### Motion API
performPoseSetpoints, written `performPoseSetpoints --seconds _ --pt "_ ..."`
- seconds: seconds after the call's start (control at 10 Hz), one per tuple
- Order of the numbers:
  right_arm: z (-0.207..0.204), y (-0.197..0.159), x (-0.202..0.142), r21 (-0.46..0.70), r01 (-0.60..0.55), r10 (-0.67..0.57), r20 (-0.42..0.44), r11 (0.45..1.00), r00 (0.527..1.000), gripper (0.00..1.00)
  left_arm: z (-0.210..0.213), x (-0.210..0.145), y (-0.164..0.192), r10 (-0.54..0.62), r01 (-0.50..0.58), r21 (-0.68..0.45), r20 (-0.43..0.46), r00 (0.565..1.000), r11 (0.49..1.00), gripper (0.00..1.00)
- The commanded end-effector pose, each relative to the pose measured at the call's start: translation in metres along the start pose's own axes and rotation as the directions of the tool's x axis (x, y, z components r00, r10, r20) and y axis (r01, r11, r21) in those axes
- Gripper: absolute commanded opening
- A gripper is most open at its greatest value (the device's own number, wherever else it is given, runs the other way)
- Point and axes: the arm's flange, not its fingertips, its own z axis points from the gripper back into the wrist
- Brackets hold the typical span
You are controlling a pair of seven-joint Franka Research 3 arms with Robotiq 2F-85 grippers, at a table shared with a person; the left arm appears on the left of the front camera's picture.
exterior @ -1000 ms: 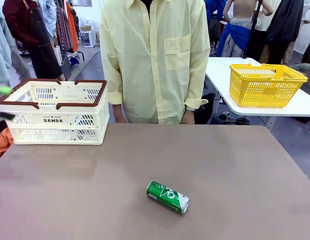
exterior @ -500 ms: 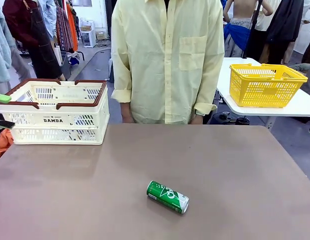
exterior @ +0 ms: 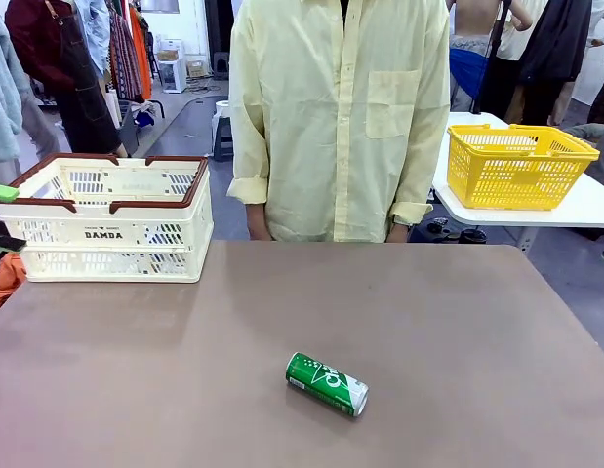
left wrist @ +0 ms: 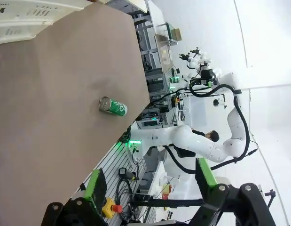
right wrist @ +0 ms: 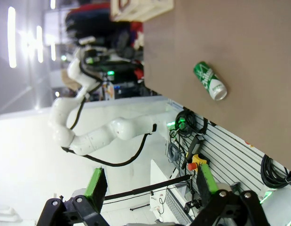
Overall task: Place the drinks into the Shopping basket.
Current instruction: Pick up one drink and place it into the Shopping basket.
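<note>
The green can (exterior: 327, 384) lies on its side, silver base toward the robot's right, unmoved, far beyond both wide-open grippers (left wrist: 150, 188) (right wrist: 149, 184); the person has shifted right.

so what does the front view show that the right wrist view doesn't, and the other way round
Front view alone: the person in a pale yellow shirt standing at the table's far edge, and the yellow basket on a white table behind. Right wrist view alone: the right gripper with its fingers spread open and nothing between them, the left arm farther off, and cables below the table's edge. Both: the brown table, the green can lying on its side on it, and the cream basket, of which the wrist view catches just a corner.
</note>
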Motion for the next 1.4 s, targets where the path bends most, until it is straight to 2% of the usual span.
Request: performPoseSetpoints --seconds 0.0,0.5,0.6,0.7,0.8,0.9,1.1,1.2,1.3 --pt "0.002 0.000 -0.002 -0.014 -0.021 0.021 -0.011 1.000 1.000 1.00 0.000 -0.002 -0.001 -0.007 0.007 -0.017 0.003 1.000 1.000 1.00" --pt "0.002 0.000 -0.002 -0.014 -0.021 0.021 -0.011 1.000 1.000 1.00 0.000 0.000 0.000 0.000 0.000 0.000 0.000 1.000 1.000 1.00" --pt "0.002 0.000 -0.002 -0.014 -0.021 0.021 -0.011 1.000 1.000 1.00 -0.034 0.005 -0.044 0.015 -0.013 0.170 -0.013 1.000 0.985 1.00" --pt "0.002 0.000 -0.002 -0.014 -0.021 0.021 -0.011 1.000 1.000 1.00 -0.075 0.006 -0.084 0.005 0.017 0.271 -0.079 0.997 0.962 1.00" --pt "0.002 0.000 -0.002 -0.014 -0.021 0.021 -0.011 1.000 1.000 1.00 -0.119 0.006 -0.111 0.012 0.050 0.385 -0.156 0.988 0.921 1.00" --pt "0.002 0.000 -0.002 -0.014 -0.021 0.021 -0.011 1.000 1.000 1.00 -0.169 0.005 -0.127 0.044 0.068 0.534 -0.193 0.980 0.843 1.00" --pt "0.002 0.000 -0.002 -0.014 -0.021 0.021 -0.011 1.000 1.000 1.00 -0.248 -0.007 -0.134 0.069 0.139 0.697 -0.261 0.963 0.703 1.00" --pt "0.002 0.000 -0.002 -0.014 -0.021 0.021 -0.011 1.000 1.000 1.00 -0.287 -0.014 -0.136 0.070 0.153 0.742 -0.261 0.963 0.652 1.00" --pt "0.002 0.000 -0.002 -0.014 -0.021 0.021 -0.011 1.000 1.000 1.00 -0.328 -0.020 -0.132 0.091 0.119 0.772 -0.224 0.970 0.625 1.00"
